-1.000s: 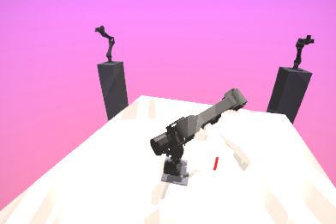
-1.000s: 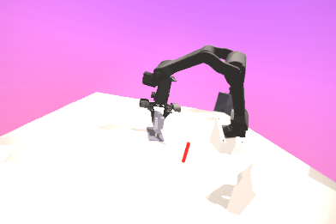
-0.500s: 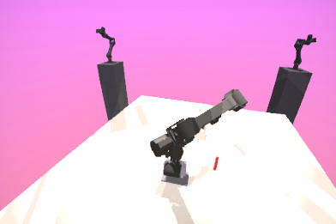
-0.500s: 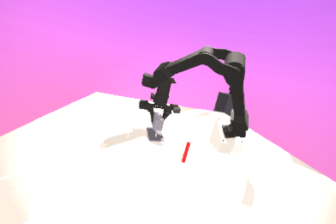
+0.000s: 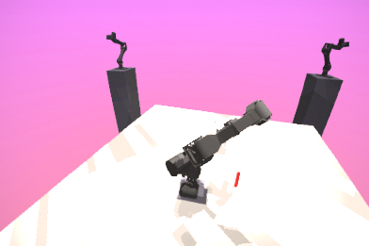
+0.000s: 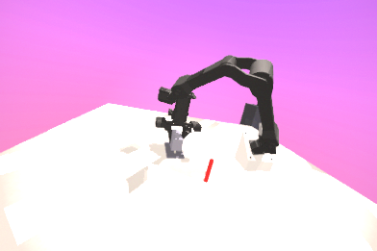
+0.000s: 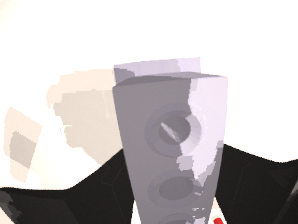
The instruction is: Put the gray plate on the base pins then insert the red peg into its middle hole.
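My gripper [image 5: 189, 189] [image 6: 178, 134] [image 7: 165, 142] is shut on the gray plate [image 6: 177, 140] [image 7: 136, 115], with a finger on each side. The plate is over the gray base [image 5: 200, 197] [image 6: 169, 152] [image 7: 190, 66]; the base's far end shows beyond the plate in the wrist view. A pale streak, perhaps a pin, shows inside the plate's upper hole there. Whether the plate touches the base or pins is unclear. The plate is partly hidden behind the gripper in the top view. The red peg [image 5: 237, 179] [image 6: 209, 170] [image 7: 218, 221] lies on the table, apart from the gripper and base.
The white table [image 5: 292, 195] [image 6: 96, 185] carries shadow patches. The arm's own mount [image 6: 263, 148] stands at the right in the exterior view. Two dark pillars [image 5: 123, 92] [image 5: 316, 98] with small arms stand beyond the table's far edge.
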